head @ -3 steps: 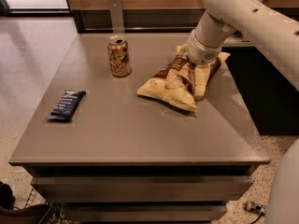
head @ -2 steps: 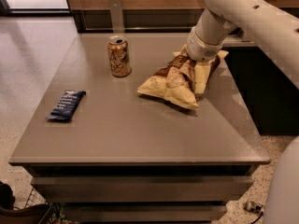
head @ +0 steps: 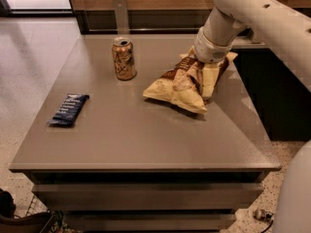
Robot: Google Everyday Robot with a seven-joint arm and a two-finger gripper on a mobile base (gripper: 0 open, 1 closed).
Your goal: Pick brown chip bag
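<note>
Atop the brown chip bag [head: 171, 89], the arm's [head: 252, 9] claw [head: 207, 75] points downward.

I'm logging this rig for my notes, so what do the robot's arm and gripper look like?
The arm is cream-white, built of thick, smooth, rounded tube sections, with a few small dark holes in the shell and a ringed wrist joint. No cables or markings show. The gripper, down at the bag, looks the same pale colour.

chip bag [head: 174, 89] tan, brown centre | can [head: 124, 58] gold | wrapper [head: 69, 109] dark blue | tool [head: 203, 73] white, on chip bag
</note>
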